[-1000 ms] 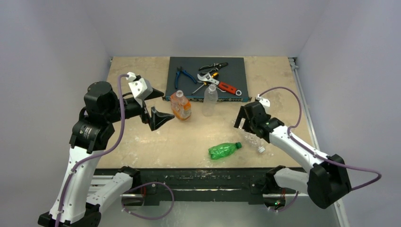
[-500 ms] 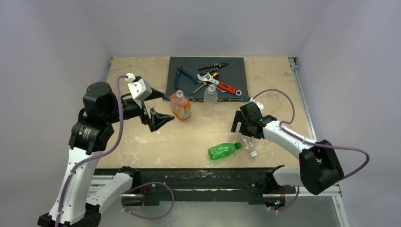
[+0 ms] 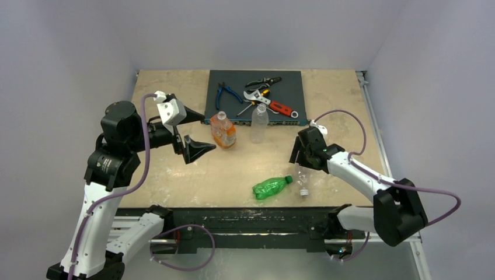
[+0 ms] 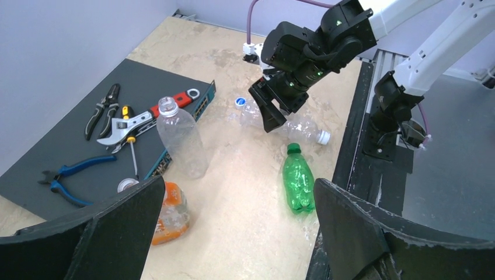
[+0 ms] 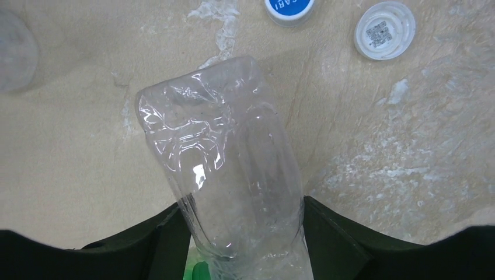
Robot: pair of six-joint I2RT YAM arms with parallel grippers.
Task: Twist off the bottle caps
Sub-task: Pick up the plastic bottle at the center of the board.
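A clear crinkled bottle (image 3: 302, 177) lies on the table with its white cap (image 3: 303, 191) on, pointing at the near edge. My right gripper (image 3: 300, 157) is shut on that bottle's body (image 5: 233, 169), with a finger pressed against each side. Two loose bottle caps, one blue-faced (image 5: 289, 7) and one white (image 5: 384, 22), lie just beyond it. A green bottle (image 3: 268, 186) lies to the left with its green cap (image 4: 294, 148) on. An orange-label bottle (image 3: 223, 131) and a capless clear bottle (image 3: 259, 123) stand upright. My left gripper (image 3: 204, 132) hovers open beside the orange one.
A dark mat (image 3: 233, 81) at the back holds pliers (image 3: 226, 93), a red-handled wrench (image 3: 273, 105) and other metal tools. The orange-label bottle's top shows at the mat's edge. The black rail (image 3: 251, 216) runs along the near table edge.
My right gripper moved down, then closed on the clear bottle, which swung its cap toward the near edge. The green bottle slid slightly left. The left arm barely moved.
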